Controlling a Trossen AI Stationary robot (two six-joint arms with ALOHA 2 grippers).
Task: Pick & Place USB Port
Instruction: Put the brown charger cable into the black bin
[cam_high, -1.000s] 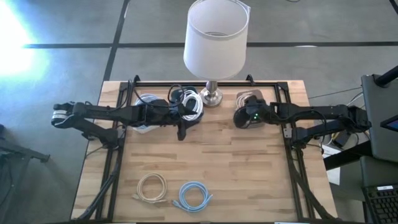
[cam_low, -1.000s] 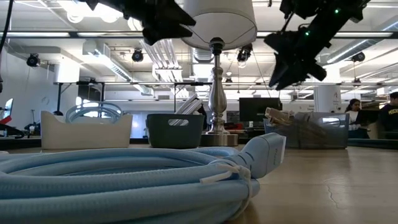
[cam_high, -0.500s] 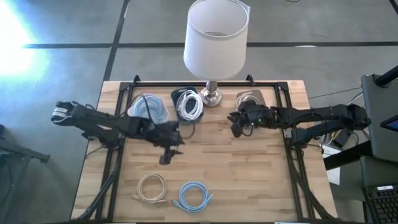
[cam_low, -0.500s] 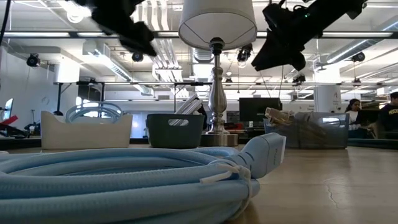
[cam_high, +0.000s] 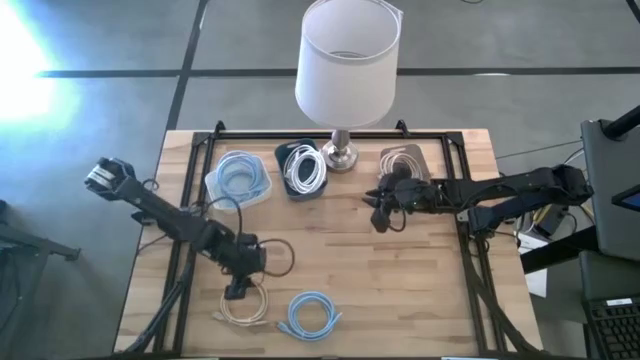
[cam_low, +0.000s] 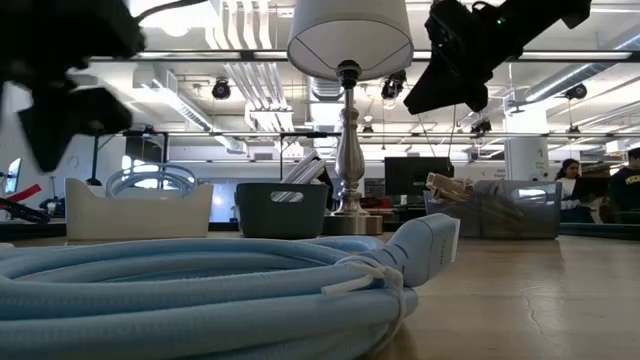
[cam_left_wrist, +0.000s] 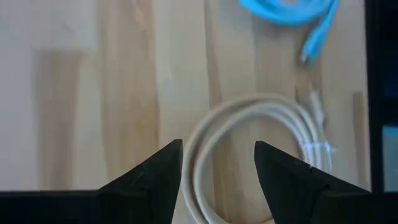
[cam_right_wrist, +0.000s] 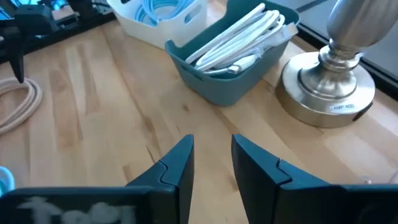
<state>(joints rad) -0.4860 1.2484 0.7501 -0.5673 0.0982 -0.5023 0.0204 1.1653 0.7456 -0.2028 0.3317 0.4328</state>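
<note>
On the wooden table (cam_high: 400, 290), the left gripper (cam_high: 237, 290) hangs open-fingered over the beige cable coil (cam_high: 245, 301) at seven o'clock, while the right gripper (cam_high: 380, 215), also unclenched, waits near the lamp base (cam_high: 340, 155).

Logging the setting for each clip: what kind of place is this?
Probably an open lab or workshop: a wooden table carries a lamp and cable bins, with exposed ceiling ducts, monitors and people behind.

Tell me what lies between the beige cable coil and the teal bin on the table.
In the high view, between the beige cable and the teal bin there is mostly bare wood, crossed by the left gripper, its dark arm, and a thin black wire loop.
</note>
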